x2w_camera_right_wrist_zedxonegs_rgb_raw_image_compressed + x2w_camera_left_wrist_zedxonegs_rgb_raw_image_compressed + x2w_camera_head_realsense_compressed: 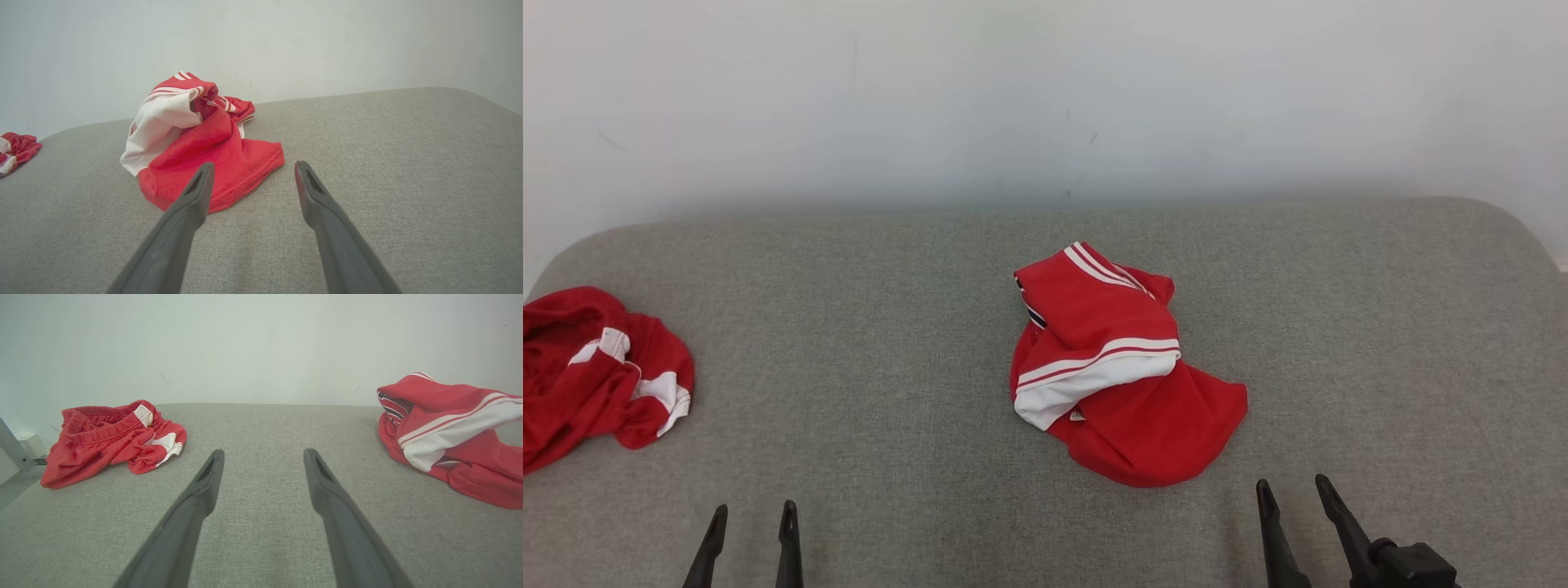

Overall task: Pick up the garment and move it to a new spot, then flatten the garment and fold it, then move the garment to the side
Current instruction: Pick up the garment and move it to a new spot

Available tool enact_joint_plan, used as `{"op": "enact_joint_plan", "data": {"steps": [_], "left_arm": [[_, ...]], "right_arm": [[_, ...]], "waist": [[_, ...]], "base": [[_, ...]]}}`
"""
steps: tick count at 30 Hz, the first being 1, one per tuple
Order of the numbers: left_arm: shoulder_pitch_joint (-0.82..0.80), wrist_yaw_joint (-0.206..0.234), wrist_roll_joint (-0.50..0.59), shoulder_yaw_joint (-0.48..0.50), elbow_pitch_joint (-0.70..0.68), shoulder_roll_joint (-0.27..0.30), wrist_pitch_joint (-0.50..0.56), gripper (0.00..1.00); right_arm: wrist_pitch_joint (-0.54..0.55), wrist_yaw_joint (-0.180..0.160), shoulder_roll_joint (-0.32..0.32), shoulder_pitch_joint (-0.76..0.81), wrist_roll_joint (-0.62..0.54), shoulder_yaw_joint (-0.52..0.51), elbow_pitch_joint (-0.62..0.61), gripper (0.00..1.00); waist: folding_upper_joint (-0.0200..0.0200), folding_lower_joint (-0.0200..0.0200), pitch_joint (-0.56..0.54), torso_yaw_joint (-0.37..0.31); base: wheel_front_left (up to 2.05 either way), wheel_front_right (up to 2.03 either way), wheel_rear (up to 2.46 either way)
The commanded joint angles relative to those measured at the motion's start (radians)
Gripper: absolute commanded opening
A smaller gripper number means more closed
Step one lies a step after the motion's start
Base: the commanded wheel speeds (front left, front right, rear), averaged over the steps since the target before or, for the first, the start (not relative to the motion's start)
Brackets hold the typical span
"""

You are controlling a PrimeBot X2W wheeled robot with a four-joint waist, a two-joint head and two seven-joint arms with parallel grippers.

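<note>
Item: garment [1123, 384], red with white stripes, lay crumpled at the centre of the grey cushion [866, 269], apart from both grippers. Judged light, soft and limp, likely to sag when lifted. Best hold: the near hem, just beyond the right gripper [1293, 487], which was spread and empty. The left gripper [753, 510] was likewise spread and empty. A second red garment [596, 371] lay at the left edge.

Bare room: grey fabric bench [866, 343], white wall [1045, 98]
</note>
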Motion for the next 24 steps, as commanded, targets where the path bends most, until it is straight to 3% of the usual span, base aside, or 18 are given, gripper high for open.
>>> {"op": "enact_joint_plan", "data": {"steps": [1,24], "left_arm": [[0.015,-0.001,-0.004,0.001,0.002,-0.005,-0.004,1.0],[0.012,-0.001,-0.023,-0.01,0.021,-0.013,-0.004,1.0]], "right_arm": [[0.0,0.003,-0.001,0.012,-0.011,0.002,0.001,1.0],[0.0,0.003,-0.001,0.011,-0.005,-0.004,0.013,1.0]], "waist": [[0.0,0.0,0.0,0.0],[0.0,0.0,0.006,0.006]], "base": [[0.0,0.0,0.0],[0.0,0.0,0.0]]}}
